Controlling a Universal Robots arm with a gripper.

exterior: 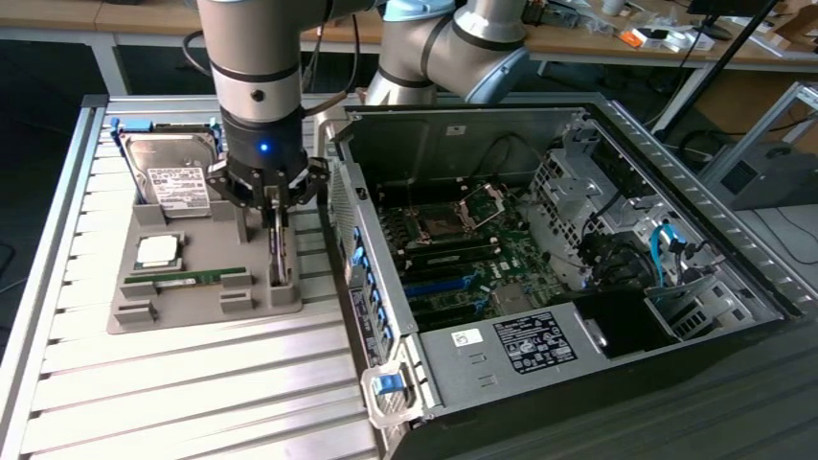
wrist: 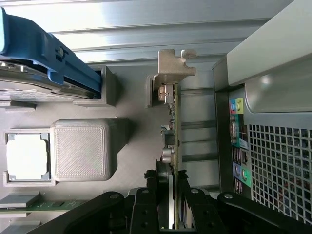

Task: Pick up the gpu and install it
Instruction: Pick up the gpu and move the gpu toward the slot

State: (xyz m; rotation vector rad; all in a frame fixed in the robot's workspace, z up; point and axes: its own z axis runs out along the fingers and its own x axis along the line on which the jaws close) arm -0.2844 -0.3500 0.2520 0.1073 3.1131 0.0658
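Observation:
The gpu [exterior: 278, 251] stands on edge in a slot at the exterior view's right end of the grey holder tray [exterior: 192, 309], beside the open computer case [exterior: 562, 335]. My gripper [exterior: 272, 206] comes straight down on it, one finger on each side, shut on the card. In the wrist view the gpu [wrist: 173, 126] shows as a thin green board with a silvery end bracket at its far end. Its near end sits between the black fingers [wrist: 151, 200] of my gripper [wrist: 171, 195]. The card still rests in the tray [wrist: 131, 112].
The tray also holds a silver hard drive [exterior: 172, 177], a processor chip [exterior: 157, 251] and a narrow green memory stick [exterior: 190, 278]. The case lies open with its motherboard [exterior: 473, 259] exposed. Its perforated rear wall [wrist: 278, 165] stands close beside the card.

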